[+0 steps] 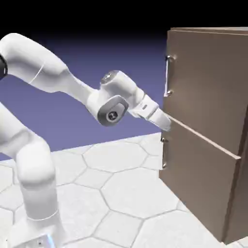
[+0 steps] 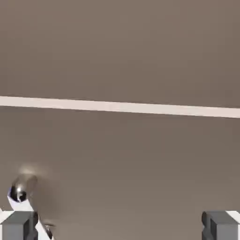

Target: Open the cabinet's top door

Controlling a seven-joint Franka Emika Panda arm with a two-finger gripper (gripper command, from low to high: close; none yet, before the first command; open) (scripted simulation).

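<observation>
Two doors, one above the other, front the brown cabinet [image 1: 198, 203] at the exterior view's right; the top door [image 1: 208, 82] stands upright, its slim silver handle [image 1: 167, 76] running vertically. From the left, the white arm [image 1: 36, 60] slopes down toward the pale seam [image 1: 203, 136] between them, fingers [image 2: 120, 227] spread wide with nothing pinched
</observation>
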